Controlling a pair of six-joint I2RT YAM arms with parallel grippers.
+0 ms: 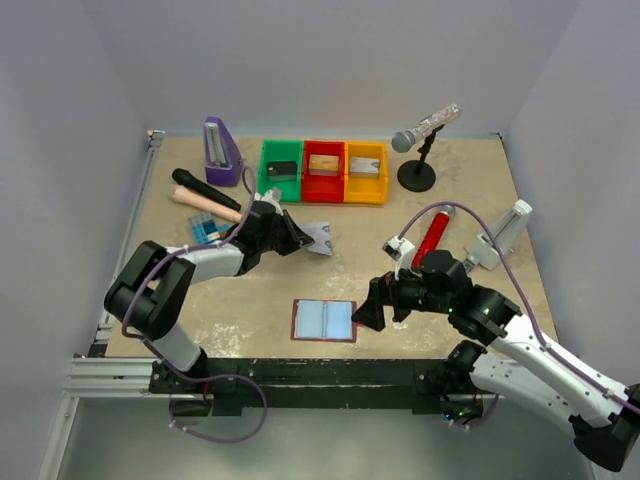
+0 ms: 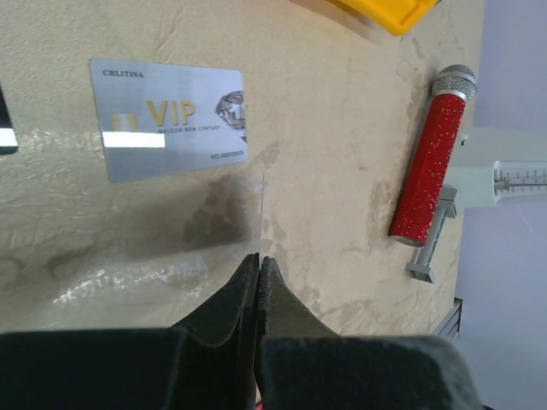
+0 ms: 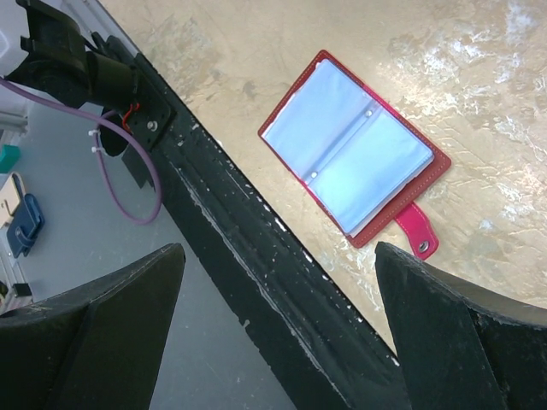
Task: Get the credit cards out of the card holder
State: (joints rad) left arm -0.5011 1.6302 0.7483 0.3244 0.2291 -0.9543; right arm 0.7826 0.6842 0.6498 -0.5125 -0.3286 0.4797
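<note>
The dark-red card holder (image 1: 324, 320) lies open near the table's front edge, its pale bluish pockets (image 3: 355, 154) facing up and its snap tab pointing right. My right gripper (image 1: 366, 314) hovers just right of it, open and empty; in the right wrist view the gripper (image 3: 278, 248) hangs over the table's front rail. My left gripper (image 1: 298, 240) is shut on a thin credit card, seen edge-on as a pale line (image 2: 260, 213) rising from the jaws. A silvery-grey VIP credit card (image 2: 171, 115) lies flat on the table just beyond it.
Green, red and yellow bins (image 1: 323, 170) with small blocks stand at the back. A red microphone (image 1: 432, 235) and a white syringe-like tool (image 1: 500, 235) lie at the right. A microphone on a stand (image 1: 418, 150), a purple metronome (image 1: 222, 150) and long-handled tools (image 1: 205, 192) sit behind.
</note>
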